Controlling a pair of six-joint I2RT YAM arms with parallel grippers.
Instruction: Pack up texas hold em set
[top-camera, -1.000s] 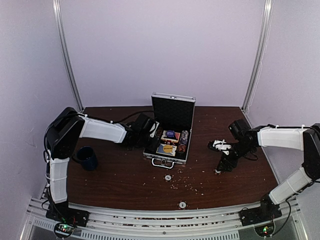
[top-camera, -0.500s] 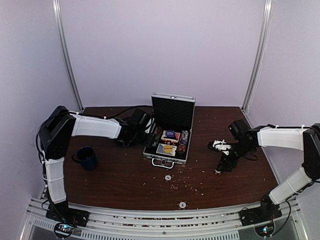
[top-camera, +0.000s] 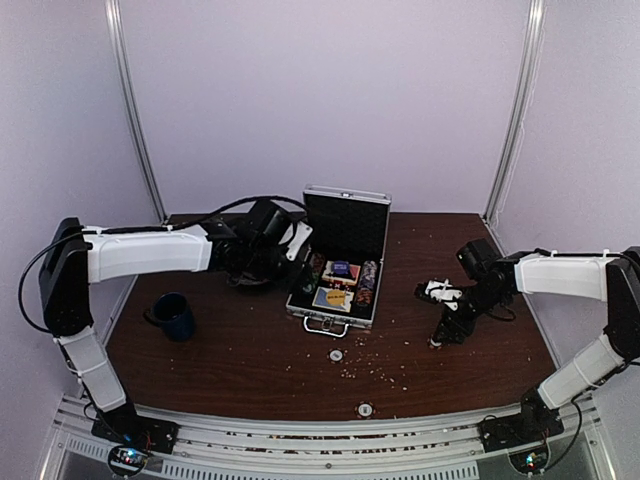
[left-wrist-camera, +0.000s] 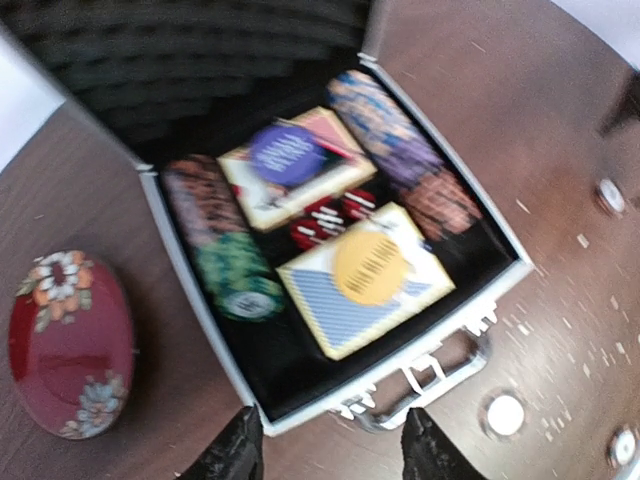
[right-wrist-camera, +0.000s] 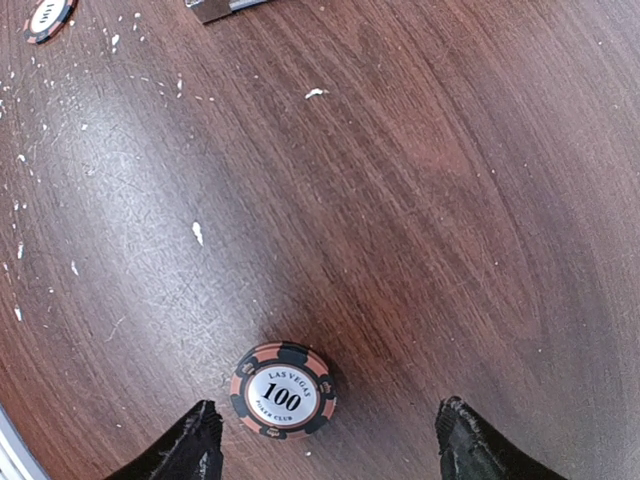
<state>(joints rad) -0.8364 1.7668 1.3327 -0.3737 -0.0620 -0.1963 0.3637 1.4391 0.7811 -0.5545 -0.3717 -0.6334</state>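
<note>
Top external: open case (top-camera: 345, 226) on speckled brown table (top-camera: 250, 350), lilac walls (top-camera: 320, 95).

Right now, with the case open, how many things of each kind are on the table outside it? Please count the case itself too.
Loose poker chips: 3
Dark blue mug: 1
Red patterned plate: 1
Aluminium case: 1
Total: 6
</note>
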